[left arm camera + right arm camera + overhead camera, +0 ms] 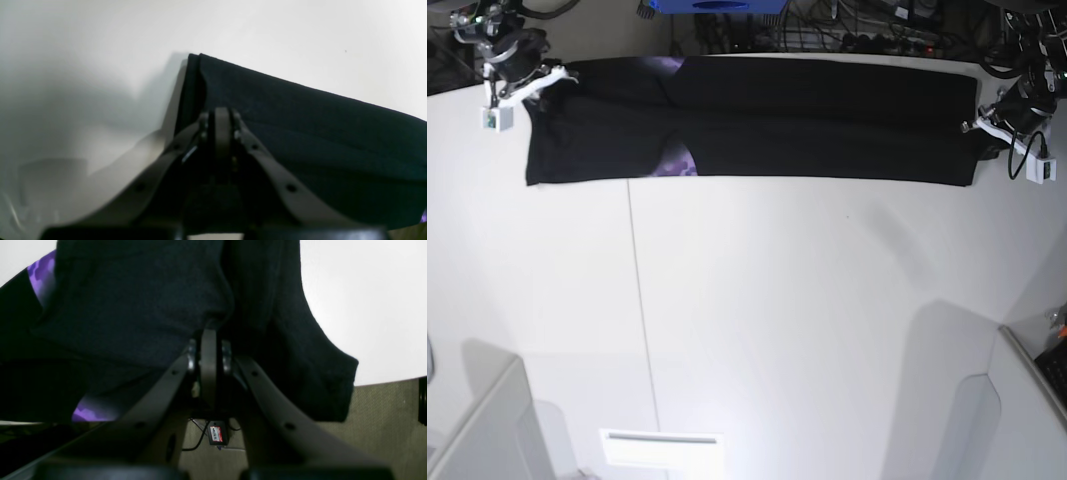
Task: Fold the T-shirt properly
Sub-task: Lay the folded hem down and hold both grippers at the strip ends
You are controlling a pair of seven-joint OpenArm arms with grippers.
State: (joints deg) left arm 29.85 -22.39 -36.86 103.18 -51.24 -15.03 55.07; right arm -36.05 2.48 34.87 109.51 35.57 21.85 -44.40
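- The black T-shirt [807, 120] lies in a long strip beside the desk's [777, 300] edge.
- Left claw [975, 127] clenched on one end.
- Right claw [567, 80] pinching the other.

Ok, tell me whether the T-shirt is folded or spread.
Partly folded: the T-shirt lies in a long black strip, layers overlapping, purple print peeking out.

We see matt black cloth under both claws.
Where the left claw's tip meets it, our long, folded black cotton T-shirt [827, 125] looks smooth; beneath the right claw it creases softly, with purple printed patches beside that tip. Around the cloth, our flat white tabletop [807, 300] looks smooth with a faint sheen; beyond the right claw, the grey-brown floor [377, 413] looks rough and matt.
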